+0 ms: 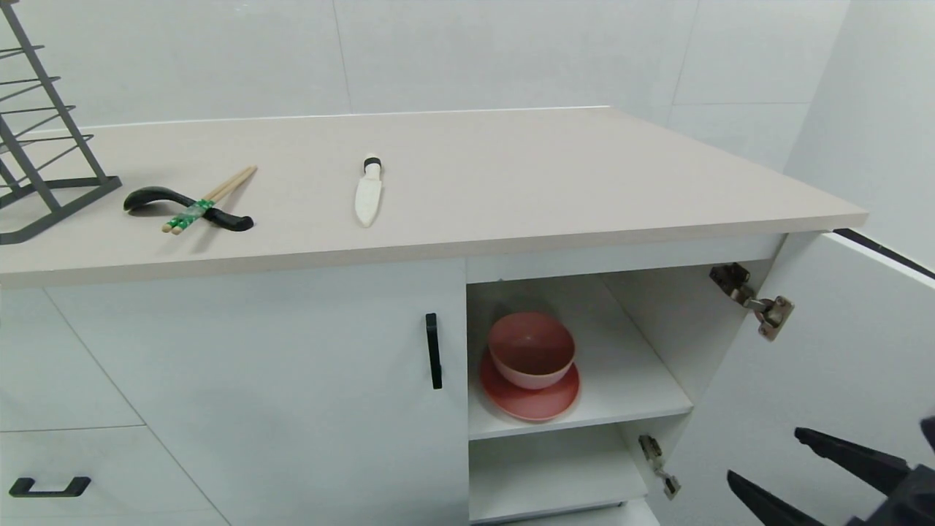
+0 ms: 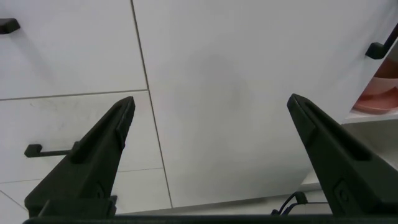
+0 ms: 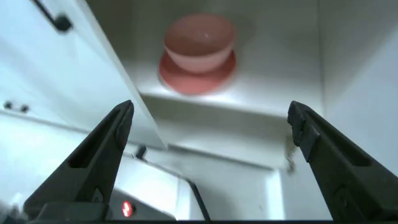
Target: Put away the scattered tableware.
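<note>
Noted: desk [image 1: 511, 168] plain pale beige. spoon [image 1: 150, 197] glossy black. chopsticks [image 1: 219, 191] light wood with a green-and-white patterned band. knife [image 1: 369, 197] cream with a black ring. bowl [image 1: 531, 349] pink. plate [image 1: 529, 405] coral red. cabinet [image 1: 256, 380] white, handle [image 1: 434, 351] black. rack [image 1: 44, 146] dark grey. left claw [image 2: 210, 99] and right claw [image 1: 763, 454] black.

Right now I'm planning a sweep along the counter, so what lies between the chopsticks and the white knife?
Nothing: the head view shows bare counter between the chopsticks and the white knife.

Glossy black spoon [image 1: 157, 194], wooden chopsticks [image 1: 219, 191], matt countertop [image 1: 548, 183], smooth plastic-looking bowl [image 1: 531, 358] and plate [image 1: 529, 405], metal rack [image 1: 73, 207].
</note>
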`<state>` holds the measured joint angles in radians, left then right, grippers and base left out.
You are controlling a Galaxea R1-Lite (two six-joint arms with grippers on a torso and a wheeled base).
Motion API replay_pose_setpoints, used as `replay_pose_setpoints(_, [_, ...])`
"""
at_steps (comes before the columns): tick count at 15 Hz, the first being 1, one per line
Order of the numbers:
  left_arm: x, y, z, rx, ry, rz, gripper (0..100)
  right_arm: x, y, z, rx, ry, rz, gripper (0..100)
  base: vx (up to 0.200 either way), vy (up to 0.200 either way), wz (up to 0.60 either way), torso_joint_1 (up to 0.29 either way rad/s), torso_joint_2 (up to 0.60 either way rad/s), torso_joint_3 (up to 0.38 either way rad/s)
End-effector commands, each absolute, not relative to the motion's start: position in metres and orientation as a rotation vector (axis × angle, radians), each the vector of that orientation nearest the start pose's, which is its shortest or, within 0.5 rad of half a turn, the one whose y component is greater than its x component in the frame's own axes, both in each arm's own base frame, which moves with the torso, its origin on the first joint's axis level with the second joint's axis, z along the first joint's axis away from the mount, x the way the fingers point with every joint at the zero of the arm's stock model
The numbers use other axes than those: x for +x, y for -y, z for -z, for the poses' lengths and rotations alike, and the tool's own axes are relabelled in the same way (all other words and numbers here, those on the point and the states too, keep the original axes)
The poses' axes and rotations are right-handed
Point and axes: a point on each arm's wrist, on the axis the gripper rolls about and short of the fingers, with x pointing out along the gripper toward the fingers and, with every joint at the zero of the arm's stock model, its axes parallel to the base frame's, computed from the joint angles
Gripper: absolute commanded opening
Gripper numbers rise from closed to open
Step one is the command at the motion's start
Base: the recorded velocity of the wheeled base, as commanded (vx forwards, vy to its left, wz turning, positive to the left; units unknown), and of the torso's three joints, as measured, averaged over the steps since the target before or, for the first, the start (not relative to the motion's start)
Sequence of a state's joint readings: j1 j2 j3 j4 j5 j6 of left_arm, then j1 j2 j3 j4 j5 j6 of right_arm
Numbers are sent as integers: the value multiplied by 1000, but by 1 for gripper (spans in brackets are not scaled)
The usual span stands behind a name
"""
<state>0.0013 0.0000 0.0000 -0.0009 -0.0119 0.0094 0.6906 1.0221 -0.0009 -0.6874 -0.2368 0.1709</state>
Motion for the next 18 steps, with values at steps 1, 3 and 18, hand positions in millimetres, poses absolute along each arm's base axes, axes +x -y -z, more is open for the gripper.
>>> replay_pose_setpoints(1, [-23,0,-75,9,0,12,100,36,-19,-115,18,-200,-374,100,-200,0,0,7,2,-2])
replay_pose_setpoints(3, [-23,0,-76,9,-1,12,100,32,-14,-113,18,-185,-324,100,-200,0,0,-5,2,7])
replay_pose_setpoints(18, [-23,0,-76,2,2,12,100,-23,1,-83,-85,-37,48,100,-80,0,0,3,1,0])
